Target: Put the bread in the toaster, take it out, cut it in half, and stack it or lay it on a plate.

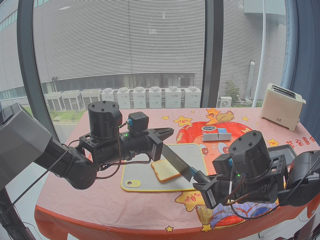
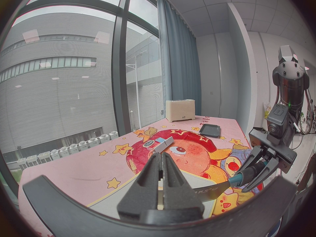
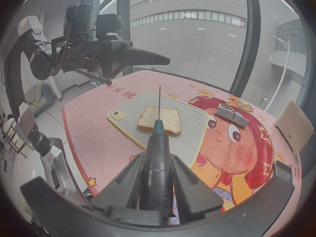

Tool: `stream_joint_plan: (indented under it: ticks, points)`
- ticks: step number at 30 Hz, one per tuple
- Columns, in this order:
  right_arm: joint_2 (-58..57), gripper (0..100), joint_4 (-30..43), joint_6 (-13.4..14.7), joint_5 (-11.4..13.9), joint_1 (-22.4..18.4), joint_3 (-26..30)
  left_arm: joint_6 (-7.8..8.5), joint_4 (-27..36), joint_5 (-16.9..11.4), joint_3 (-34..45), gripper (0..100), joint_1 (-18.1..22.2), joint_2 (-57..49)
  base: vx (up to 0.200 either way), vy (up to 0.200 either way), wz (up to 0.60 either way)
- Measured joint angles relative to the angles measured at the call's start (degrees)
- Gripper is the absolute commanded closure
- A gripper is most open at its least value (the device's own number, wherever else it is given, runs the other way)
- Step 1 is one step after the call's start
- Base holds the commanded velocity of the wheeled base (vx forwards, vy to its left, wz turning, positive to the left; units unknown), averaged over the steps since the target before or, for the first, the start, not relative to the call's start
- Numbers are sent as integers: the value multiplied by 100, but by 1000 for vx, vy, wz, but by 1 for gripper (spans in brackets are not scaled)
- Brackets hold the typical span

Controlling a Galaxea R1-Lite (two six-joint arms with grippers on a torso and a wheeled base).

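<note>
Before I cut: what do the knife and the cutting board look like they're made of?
The knife has a blade that looks like metal: grey, thin and flat, with a dull sheen. Its dark handle with a teal collar is probably plastic. The cutting board is likely plastic, with a matte pale grey face, a yellow rim and a moulded hanging hole. A rubbery edge cannot be ruled out.

The pink worktop printed with stars and a cartoon face is carrying a small grey rectangular block with blue and black labels, lying near its far edge. A blue fabric curtain is hanging past its far right corner.
</note>
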Motion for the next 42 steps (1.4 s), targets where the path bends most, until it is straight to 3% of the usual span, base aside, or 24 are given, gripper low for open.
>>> stream_joint_plan:
  ticks: [42]
  points:
    - [191, 100, -9, -7, -9, 17, -7, 63, -5, 16, 39, 100, -27, 129, 0, 0, 0]
